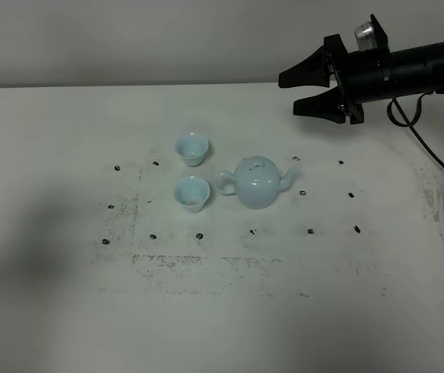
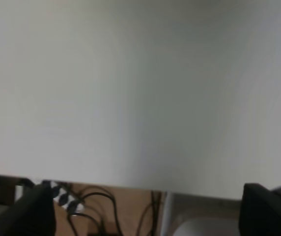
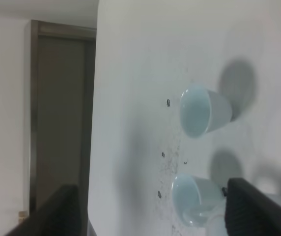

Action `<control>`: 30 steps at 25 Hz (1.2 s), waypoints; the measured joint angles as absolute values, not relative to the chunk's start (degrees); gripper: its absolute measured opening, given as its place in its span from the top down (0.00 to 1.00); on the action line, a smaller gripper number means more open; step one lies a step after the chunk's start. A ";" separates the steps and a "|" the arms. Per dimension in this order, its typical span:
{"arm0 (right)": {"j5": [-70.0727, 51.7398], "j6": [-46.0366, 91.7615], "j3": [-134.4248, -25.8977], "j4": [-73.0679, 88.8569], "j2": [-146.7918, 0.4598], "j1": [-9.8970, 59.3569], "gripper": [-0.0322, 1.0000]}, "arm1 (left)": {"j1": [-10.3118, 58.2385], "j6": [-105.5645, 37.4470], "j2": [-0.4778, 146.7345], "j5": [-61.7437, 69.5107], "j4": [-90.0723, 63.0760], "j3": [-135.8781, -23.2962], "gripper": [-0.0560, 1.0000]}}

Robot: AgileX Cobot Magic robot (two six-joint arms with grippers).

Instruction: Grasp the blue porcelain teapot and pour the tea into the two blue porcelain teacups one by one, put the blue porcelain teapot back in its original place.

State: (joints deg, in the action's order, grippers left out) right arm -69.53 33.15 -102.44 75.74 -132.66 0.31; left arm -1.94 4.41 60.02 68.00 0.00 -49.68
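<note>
The pale blue teapot [image 1: 257, 183] stands upright on the white table [image 1: 51, 155], lid on, spout to the right, loop handle to the left. Two pale blue teacups stand just left of it, the far cup [image 1: 192, 148] and the near cup [image 1: 192, 193]. My right gripper [image 1: 289, 93] is open and empty, hovering above the table behind and to the right of the teapot, its fingers pointing left. The right wrist view shows both cups, far [image 3: 204, 110] and near [image 3: 192, 199], between the open fingertips [image 3: 57, 211]. My left gripper [image 2: 150, 216] is open and empty, with dark fingertips [image 2: 266, 211] at the frame edge.
Small black marks [image 1: 199, 235] ring the cups and teapot. A black cable [image 1: 428, 148] hangs from the right arm over the table's right side. The left wrist view shows a table edge with a power strip [image 2: 64, 201] and cables below. A dark door [image 3: 57, 98] lies beyond the table.
</note>
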 joint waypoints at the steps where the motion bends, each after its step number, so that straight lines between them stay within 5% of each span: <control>1: -69.53 33.15 -102.44 75.74 -132.66 0.31 0.40 | -1.94 4.46 57.49 67.37 -0.38 -47.19 0.26; 9: -69.53 33.12 -102.44 75.79 -132.66 0.31 0.40 | -1.94 4.46 32.44 60.28 -1.10 -28.16 0.26; 21: -69.53 33.12 -102.55 75.85 -132.66 0.31 0.40 | -1.94 4.46 2.87 61.31 -1.08 -27.29 0.26; 30: -69.53 33.12 -103.30 76.47 -132.66 0.31 0.40 | -1.94 4.50 -0.19 62.28 -1.08 -27.29 0.26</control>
